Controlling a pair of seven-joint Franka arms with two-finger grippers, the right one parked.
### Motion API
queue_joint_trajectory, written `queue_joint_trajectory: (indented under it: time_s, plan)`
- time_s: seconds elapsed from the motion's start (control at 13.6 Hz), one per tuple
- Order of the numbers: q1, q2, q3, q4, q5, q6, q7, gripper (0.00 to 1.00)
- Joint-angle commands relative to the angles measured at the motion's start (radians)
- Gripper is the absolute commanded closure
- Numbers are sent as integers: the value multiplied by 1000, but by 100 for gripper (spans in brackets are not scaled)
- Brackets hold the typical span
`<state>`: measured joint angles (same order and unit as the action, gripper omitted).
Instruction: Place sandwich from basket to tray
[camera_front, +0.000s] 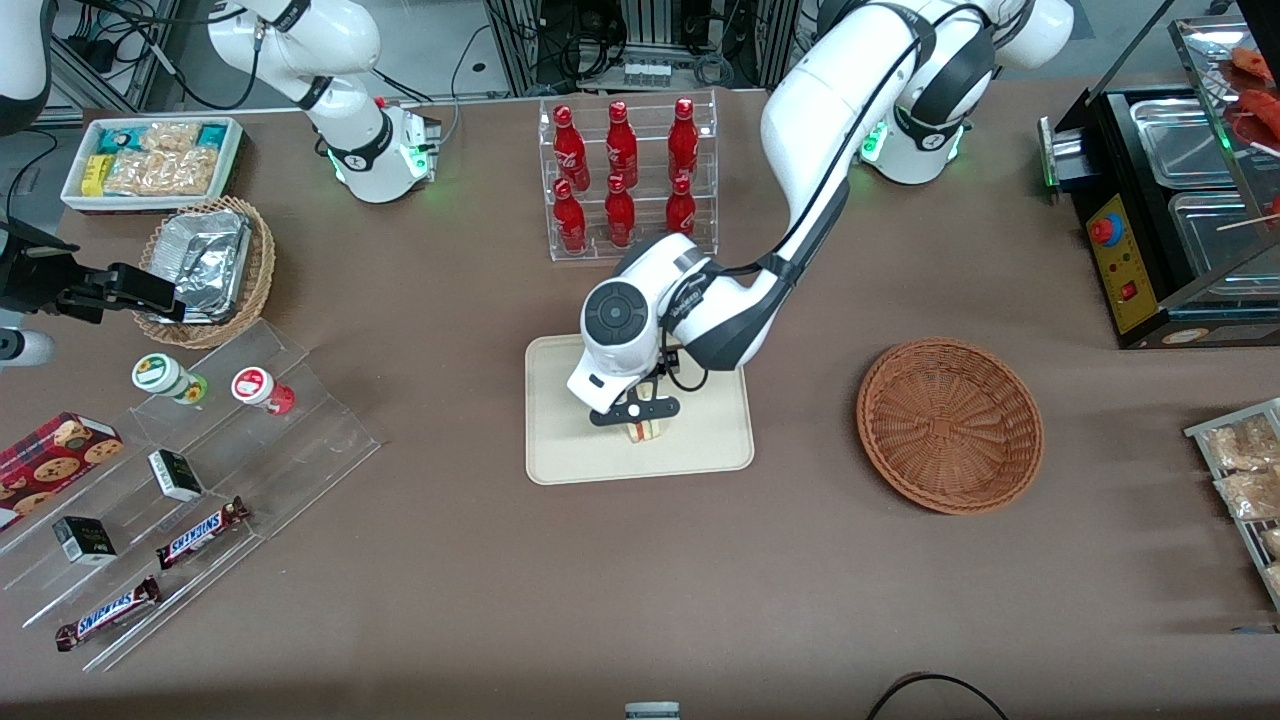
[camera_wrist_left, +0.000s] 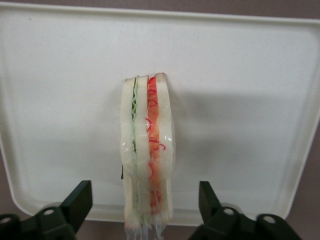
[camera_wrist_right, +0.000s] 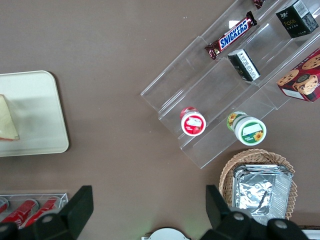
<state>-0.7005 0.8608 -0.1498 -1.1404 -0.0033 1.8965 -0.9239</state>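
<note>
1. Cream tray (camera_front: 700, 455) carries the sandwich (camera_wrist_left: 147, 150), standing on edge with its filling stripes facing your wrist camera.
2. Your gripper (camera_front: 640, 418) hangs directly over it, fingers (camera_wrist_left: 77, 200) spread wide and clear of the bread on both sides, so nothing is gripped.
3. Reddish wicker basket (camera_front: 950, 425) sits apart, toward the working arm's end, with nothing in it.
4. Judgement: placement looks done; lift straight up to avoid tipping the wedge.
</note>
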Motion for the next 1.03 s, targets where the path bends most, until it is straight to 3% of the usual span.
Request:
queue_joint_trajectory:
  time_s: [0.0,0.44,0.96]
  plan:
    - [18,-86,7,-1,5,-71,-10,0]
    - [114,-186,10,-30,5,-183,229,0]
    - [357,-390,6,-255,-9,-217,519,0]
